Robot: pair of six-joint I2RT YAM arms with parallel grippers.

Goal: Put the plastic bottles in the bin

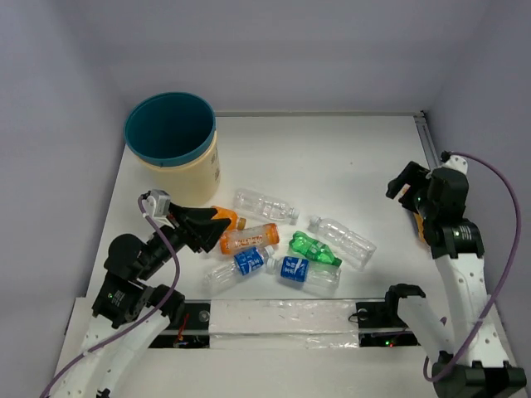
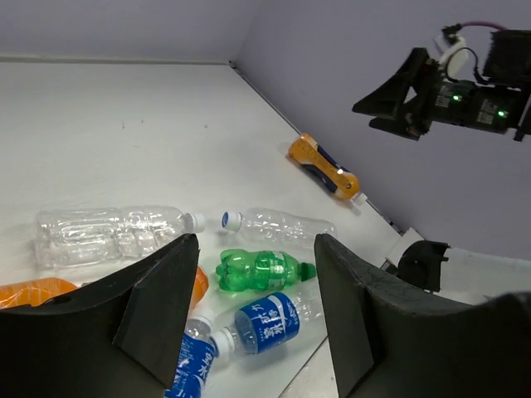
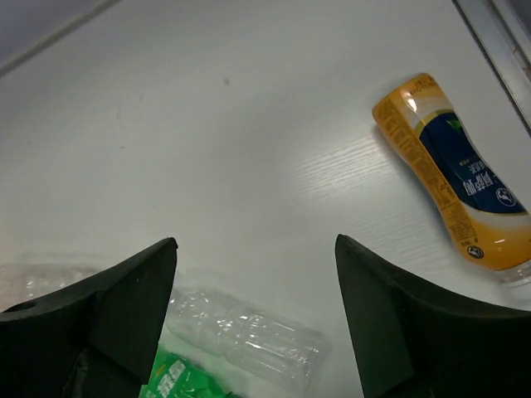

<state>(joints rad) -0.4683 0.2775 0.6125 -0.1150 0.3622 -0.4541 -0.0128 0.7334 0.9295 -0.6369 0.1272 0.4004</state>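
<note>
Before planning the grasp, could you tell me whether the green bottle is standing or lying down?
Lying down: the green bottle rests on its side.

Table [image 1: 332, 157]: bin [image 1: 170, 128] upper left. Lower centre, lying clustered: clear bottles [image 1: 265, 205], green bottle [image 1: 314, 249], orange bottle [image 1: 249, 239], blue-labelled bottles [image 1: 294, 269]. Right wrist view, upper right: yellow bottle [image 3: 452, 170].

Top cam is looking down from high behind the near edge, covering the whole tabletop [image 1: 348, 157]. Left wrist cam is sitting low, facing rightward across the tabletop past the left fingers [image 2: 158, 307]. Right wrist cam is looking steeply down, close in, between the right fingers [image 3: 124, 298]. All three are catching the green bottle [image 1: 314, 249]; both wrist cams are sharing the orange bottle [image 2: 323, 166] at the right edge.
</note>
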